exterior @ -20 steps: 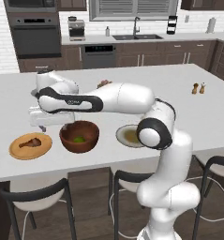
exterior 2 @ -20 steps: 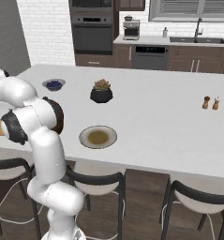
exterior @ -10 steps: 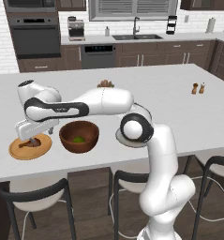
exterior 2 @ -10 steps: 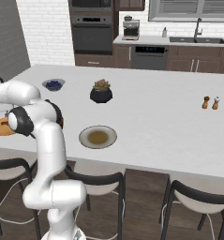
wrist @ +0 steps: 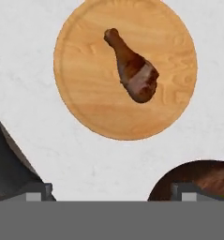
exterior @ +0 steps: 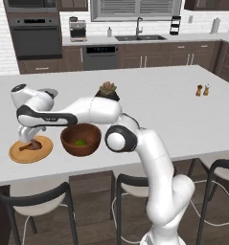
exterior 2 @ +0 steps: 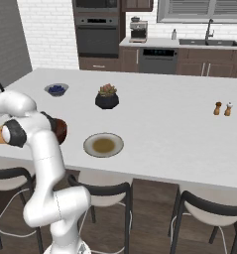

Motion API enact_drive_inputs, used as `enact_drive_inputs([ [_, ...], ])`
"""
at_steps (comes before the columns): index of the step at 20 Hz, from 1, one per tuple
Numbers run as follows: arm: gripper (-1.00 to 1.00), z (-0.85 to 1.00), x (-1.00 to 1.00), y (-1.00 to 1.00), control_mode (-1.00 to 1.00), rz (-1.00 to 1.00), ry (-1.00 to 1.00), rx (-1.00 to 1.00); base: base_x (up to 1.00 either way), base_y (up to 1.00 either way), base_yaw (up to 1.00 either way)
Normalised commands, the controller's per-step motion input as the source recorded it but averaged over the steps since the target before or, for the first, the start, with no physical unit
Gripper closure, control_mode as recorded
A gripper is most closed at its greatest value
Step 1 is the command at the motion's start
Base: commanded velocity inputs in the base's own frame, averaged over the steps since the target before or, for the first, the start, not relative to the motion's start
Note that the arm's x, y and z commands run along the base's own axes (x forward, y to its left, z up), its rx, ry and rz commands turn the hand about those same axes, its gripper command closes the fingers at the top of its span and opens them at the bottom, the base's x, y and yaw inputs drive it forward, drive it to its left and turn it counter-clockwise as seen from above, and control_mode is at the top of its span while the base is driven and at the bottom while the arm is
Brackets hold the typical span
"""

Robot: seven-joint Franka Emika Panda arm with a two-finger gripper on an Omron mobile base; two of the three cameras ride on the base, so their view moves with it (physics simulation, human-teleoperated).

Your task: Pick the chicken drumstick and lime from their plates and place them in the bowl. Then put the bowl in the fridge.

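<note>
One chicken drumstick [wrist: 133, 68] lies alone on the orange-tan wooden plate [exterior: 17, 154] near the bench's [exterior: 159, 110] front left corner. The claw [exterior: 29, 139] hangs just above that plate, its fingers spread wide and holding nothing. The lime [exterior: 80, 142] already sits inside the reddish-brown bowl [exterior: 80, 139], just beside the plate. The pale grey plate [exterior 2: 103, 145] has an olive-brown filling across its centre. The drumstick lies slantwise and tapers to a thin bone, so closing across the narrow end could let it slip or roll away. Compared with a second ago, the arm is still at the wooden plate.
</note>
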Motion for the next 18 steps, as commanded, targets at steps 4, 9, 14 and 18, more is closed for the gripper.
enact_drive_inputs([
  [4, -1.0, -0.17, 0.33, 0.0, -1.0, 0.4, 0.04, 0.04, 0.0, 0.0, 0.0],
  [9, -1.0, -0.35, 0.17, 0.01, -1.0, 0.23, 0.13, 0.01, 0.0, 0.0, 0.0],
  [14, -1.0, -0.54, 0.35, 0.03, -1.0, 0.12, 0.19, 0.0, 0.0, 0.0, 0.0],
  [18, -1.0, -0.24, 0.25, 0.13, -1.0, 0.06, 0.12, 0.0, 0.0, 0.0, 0.0],
])
